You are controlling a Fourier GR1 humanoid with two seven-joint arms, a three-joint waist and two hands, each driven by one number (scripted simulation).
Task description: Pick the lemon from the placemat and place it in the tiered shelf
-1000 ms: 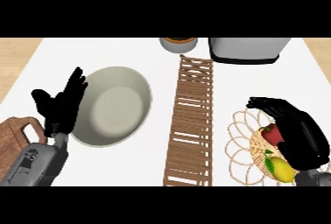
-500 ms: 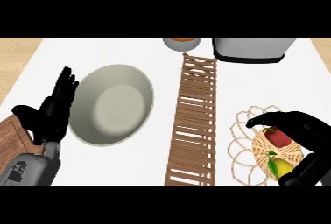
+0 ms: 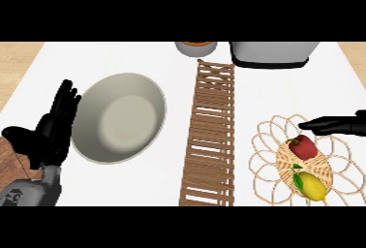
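The lemon is lying uncovered on the woven placemat, its long axis running from upper left to lower right, just below a red pepper. The right hand, curled over it moments ago, is now withdrawing rightward, fingers released. The left hand is resting open beside the plate.

Grey plate, red pepper, grey pot.
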